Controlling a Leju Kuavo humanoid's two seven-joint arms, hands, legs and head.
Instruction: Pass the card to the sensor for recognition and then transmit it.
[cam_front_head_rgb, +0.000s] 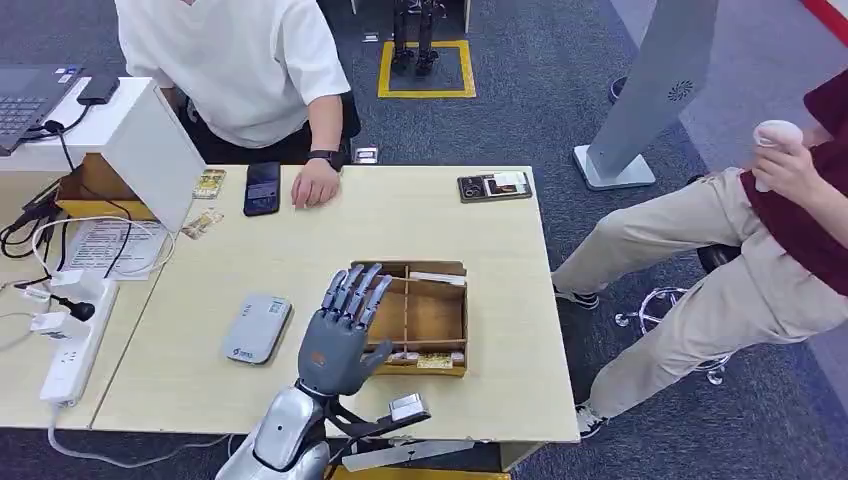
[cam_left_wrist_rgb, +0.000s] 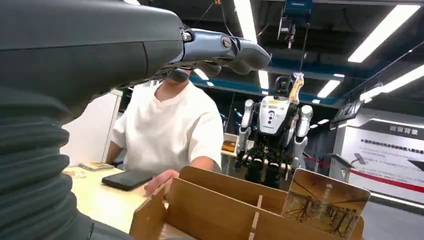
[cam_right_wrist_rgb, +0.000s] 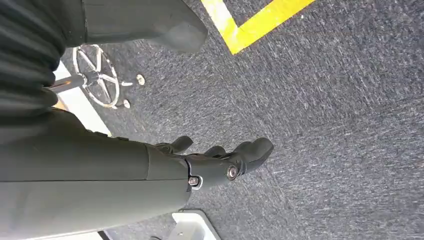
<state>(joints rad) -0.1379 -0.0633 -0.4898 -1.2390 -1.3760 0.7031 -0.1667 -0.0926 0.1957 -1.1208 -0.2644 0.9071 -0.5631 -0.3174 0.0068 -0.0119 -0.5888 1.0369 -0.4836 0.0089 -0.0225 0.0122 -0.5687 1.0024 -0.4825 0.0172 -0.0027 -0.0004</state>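
Observation:
A wooden box with dividers stands on the table's near right part. Cards lie in it: one against the far wall and one along the near wall. In the left wrist view a picture card stands upright in the box. My left hand hovers over the box's left edge, fingers spread, holding nothing. The grey-white sensor pad lies flat just left of that hand. My right hand hangs over the carpet, fingers loosely extended and empty.
A person in a white shirt sits across the table, a hand resting beside a black phone. A dark phone lies far right. A white box and power strip stand left. Another person sits right.

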